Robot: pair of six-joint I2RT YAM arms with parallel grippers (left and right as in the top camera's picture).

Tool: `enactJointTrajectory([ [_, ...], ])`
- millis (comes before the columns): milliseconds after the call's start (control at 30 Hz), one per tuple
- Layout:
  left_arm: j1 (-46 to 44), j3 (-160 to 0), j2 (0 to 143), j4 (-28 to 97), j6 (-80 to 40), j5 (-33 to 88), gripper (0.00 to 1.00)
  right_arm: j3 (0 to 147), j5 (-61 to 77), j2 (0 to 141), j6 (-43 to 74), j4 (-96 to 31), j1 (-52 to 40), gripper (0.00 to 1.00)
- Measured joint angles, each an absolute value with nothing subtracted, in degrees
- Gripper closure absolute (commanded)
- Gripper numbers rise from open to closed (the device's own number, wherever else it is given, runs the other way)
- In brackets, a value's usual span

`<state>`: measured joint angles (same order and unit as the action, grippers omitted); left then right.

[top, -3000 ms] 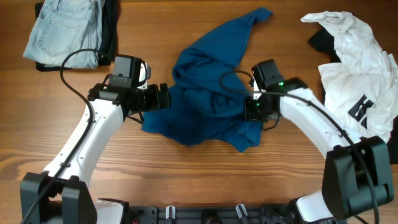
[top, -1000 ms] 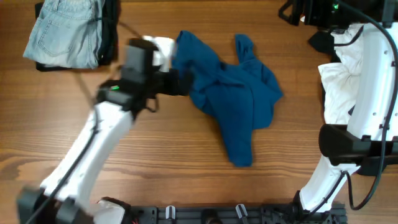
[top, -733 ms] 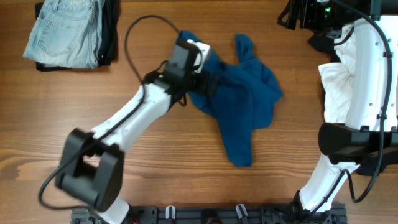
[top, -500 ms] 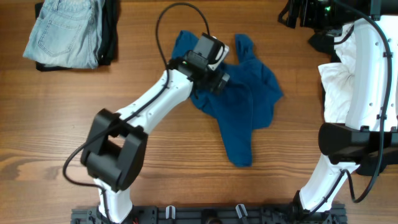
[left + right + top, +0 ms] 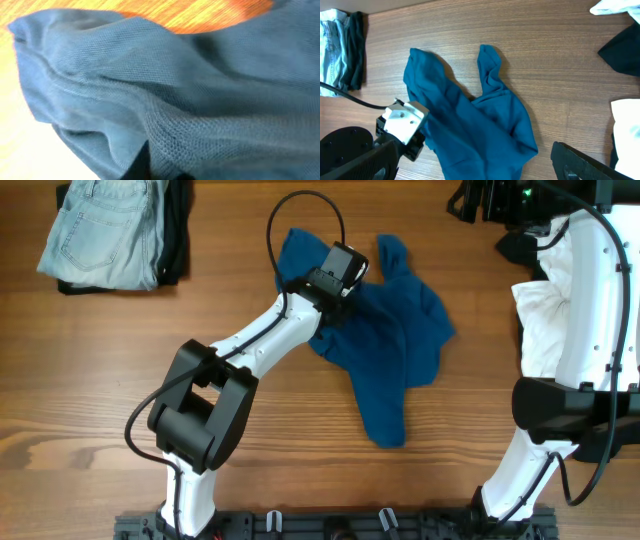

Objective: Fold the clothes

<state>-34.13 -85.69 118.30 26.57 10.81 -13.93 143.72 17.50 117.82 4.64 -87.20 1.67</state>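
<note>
Overhead first: the dark-blue shirt lies crumpled mid-table toward the far edge. Its long axis runs diagonally from a far-left lump to a tail nearest the robot. The left gripper is stretched way out onto the shirt's upper-left part, so most of the cloth lies to its right and back toward the base. The right arm is up over the far-right corner by the white top, well apart, so the left is the nearer of the 2. Left wrist view: blue knit fills the frame, with a ridge bunching toward the bottom middle. The fingers are mostly buried, but the jaws are closed and probably pinching that ridge. Right wrist view: the right gripper hangs high, its 2 fingers spread wide and holding nothing. Any pull to spread the shirt likely wants to follow that diagonal.
</note>
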Motion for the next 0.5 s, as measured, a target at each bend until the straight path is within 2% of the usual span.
enactJointTrajectory([
  [200,-29.7,-88.9,116.5,40.3,1.3,-21.6,0.96,143.7,17.5,117.8,4.7,-87.2,1.7,0.02],
  [367,-18.0,-91.4,106.5,48.1,-4.9,-23.1,0.96,143.7,17.5,117.8,4.6,-87.2,1.7,0.02],
  [400,-14.6,-91.8,104.1,49.7,-5.6,-23.4,0.93,143.7,17.5,117.8,4.6,-87.2,1.7,0.02],
  [433,-12.5,-92.0,103.1,50.4,-6.0,-23.6,0.73,143.7,17.5,117.8,4.7,-87.2,1.7,0.02],
  [467,-10.9,-92.2,102.5,50.8,-6.2,-23.7,0.32,143.7,17.5,117.8,4.7,-87.2,1.7,0.02],
  [500,-8.1,-92.2,102.4,51.2,-6.6,-23.5,0.12,143.7,17.5,117.8,4.7,-87.2,1.7,0.01],
])
